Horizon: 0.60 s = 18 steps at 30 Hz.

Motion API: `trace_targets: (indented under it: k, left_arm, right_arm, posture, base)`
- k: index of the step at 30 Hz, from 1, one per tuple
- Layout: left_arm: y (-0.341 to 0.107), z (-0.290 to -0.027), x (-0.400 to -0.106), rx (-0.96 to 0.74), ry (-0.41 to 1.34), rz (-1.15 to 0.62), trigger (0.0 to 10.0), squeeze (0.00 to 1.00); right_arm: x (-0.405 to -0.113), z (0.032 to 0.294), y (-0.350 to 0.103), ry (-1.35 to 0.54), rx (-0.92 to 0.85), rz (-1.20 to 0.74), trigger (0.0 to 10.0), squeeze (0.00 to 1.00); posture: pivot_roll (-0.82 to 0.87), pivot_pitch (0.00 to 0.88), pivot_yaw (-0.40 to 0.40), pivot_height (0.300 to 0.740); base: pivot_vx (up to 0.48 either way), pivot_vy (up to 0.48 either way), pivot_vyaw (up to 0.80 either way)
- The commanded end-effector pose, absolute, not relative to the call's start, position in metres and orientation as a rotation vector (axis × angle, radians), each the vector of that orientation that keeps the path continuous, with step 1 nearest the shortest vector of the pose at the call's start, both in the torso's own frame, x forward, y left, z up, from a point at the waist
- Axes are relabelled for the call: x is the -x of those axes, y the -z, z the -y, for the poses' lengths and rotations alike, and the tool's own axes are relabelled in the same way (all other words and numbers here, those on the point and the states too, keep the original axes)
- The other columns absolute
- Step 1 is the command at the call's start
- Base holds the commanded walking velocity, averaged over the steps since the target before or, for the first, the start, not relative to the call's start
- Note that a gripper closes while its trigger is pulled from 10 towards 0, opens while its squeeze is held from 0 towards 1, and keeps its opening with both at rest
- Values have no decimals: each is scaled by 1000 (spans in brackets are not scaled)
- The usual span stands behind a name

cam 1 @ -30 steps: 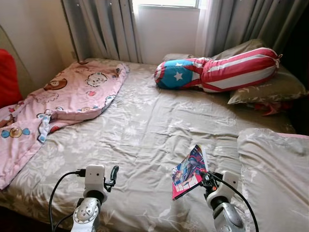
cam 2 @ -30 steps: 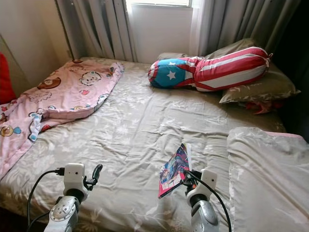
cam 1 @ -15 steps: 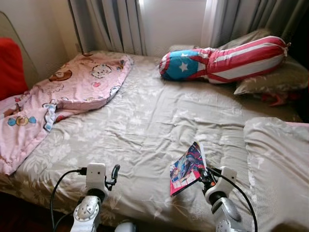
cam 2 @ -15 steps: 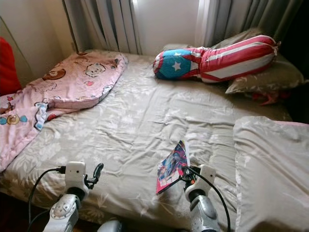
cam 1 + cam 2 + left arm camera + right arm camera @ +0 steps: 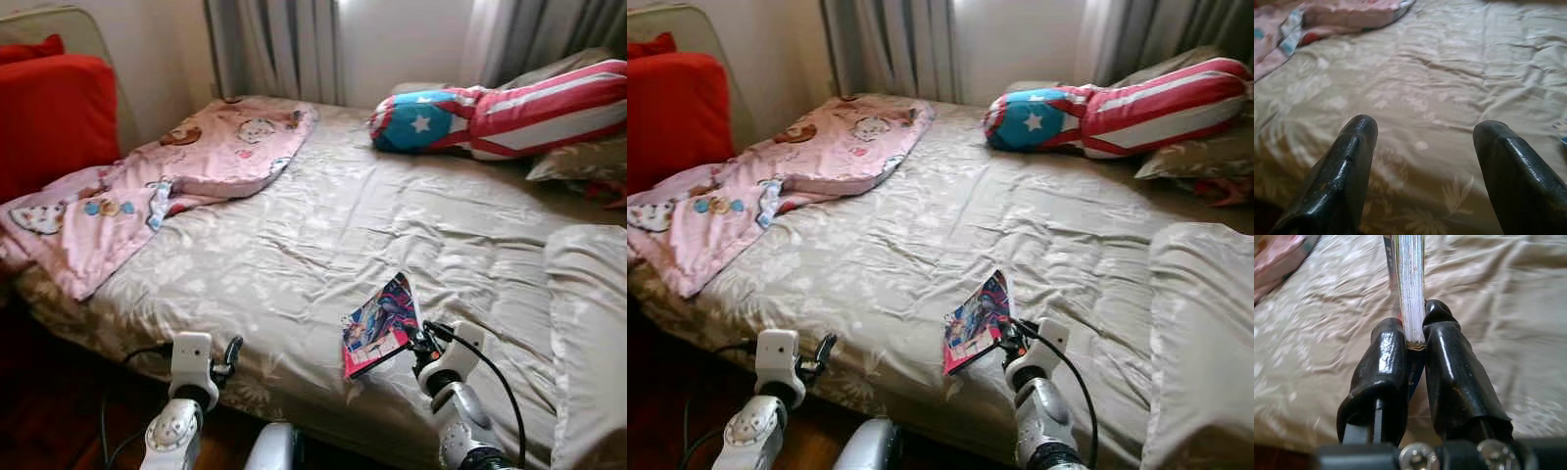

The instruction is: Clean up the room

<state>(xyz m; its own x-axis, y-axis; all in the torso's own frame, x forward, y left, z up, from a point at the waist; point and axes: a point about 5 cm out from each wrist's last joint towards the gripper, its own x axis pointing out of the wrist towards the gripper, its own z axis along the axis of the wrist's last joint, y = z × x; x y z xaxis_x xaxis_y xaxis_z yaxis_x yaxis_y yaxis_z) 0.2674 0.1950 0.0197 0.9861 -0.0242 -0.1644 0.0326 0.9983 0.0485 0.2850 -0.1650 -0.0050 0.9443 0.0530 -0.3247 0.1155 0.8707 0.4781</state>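
Observation:
A colourful comic book (image 5: 379,324) is held up over the near edge of the bed (image 5: 323,225), clamped in my right gripper (image 5: 419,343). The right wrist view has the book's (image 5: 1408,284) page edge pinched between both black fingers (image 5: 1382,362). My left gripper (image 5: 231,351) hovers low near the bed's front corner, open, with nothing between its fingers (image 5: 1349,166). A pink cartoon blanket (image 5: 167,181) lies crumpled across the bed's far left side. A long star-and-stripes bolster (image 5: 500,113) rests at the head of the bed.
Beige pillows (image 5: 593,323) sit on the right side of the bed. A red cushion (image 5: 54,117) leans against the wall at left. Curtains (image 5: 274,49) hang behind the bed. Dark wood floor (image 5: 59,411) runs along the bed's near edge.
The whole view has shifted back and to the left, bringing the bed's front edge, floor and red cushion into sight. The book stays clamped in my right gripper.

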Motion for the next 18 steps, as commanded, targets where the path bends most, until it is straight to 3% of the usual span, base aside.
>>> trace_targets:
  k: [1, 8, 18]
  left_arm:
    - [-20, -195, -269, -55, 40, -172, 10000, 0]
    - [-24, -194, -271, -75, 52, -152, 10000, 0]
    - [-22, -193, -270, -78, 53, -158, 10000, 0]
  right_arm:
    - [-292, 167, -1, 43, -537, -308, 10000, 0]
    - [-293, 176, -4, 93, -587, -268, 10000, 0]
    - [-293, 189, -7, 144, -616, -231, 10000, 0]
  posture:
    - [81, 0, 15, 643]
    - [85, 0, 15, 643]
    - [82, 0, 15, 643]
  base:
    - [0, 0, 0]
    - [0, 0, 0]
    - [327, 0, 0]
